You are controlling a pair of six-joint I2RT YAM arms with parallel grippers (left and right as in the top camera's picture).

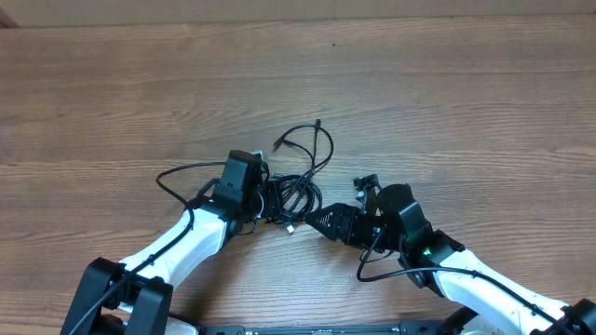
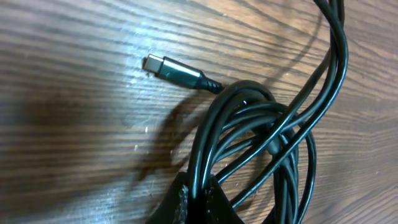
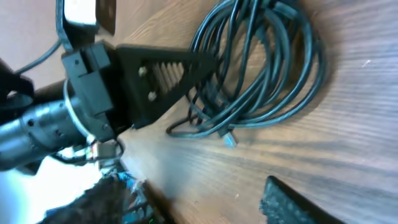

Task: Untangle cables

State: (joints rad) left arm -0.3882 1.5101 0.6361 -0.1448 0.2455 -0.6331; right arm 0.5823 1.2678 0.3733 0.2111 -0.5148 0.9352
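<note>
Thin black cables (image 1: 296,194) sit as one loose coil on the wood-grain desk (image 1: 447,84), between the two arms. The coil's long axis runs near-to-far. The dense bundle is at the near end, and one open loop (image 1: 317,149) fans out far-right with plug ends on its far side.

Left arm (image 1: 191,233) comes in from near-left with the wrist low. Its jaws are pressed together, pinching a few strands at the coil's left edge. Left wrist view shows those strands running straight into the black fingertips (image 2: 169,210). A grey USB-C-style plug (image 2: 171,68) lies free on the desk just beyond the pinch, its cord running back into the bundle.

Right arm (image 1: 484,284) reaches in from near-right, forearm angled left and far, jaws pointing left at the coil's near-right edge. The jaws are spread with nothing between them. Right wrist view puts the coil ahead of them and apart from them. A small silver-tipped plug (image 3: 230,140) pokes out of the coil's near side and is the loose end closest to the right jaws.

Key relation: the coil lies left and slightly far of the right jaws, just beside them, with the left jaws anchoring the opposite edge.

My read: the right jaws need one strand or that near plug end. Then pull right, away from the left pinch and across the long axis, so the loops open instead of cinching.

Risk: catching several strands at once just drags the whole bundle.
</note>
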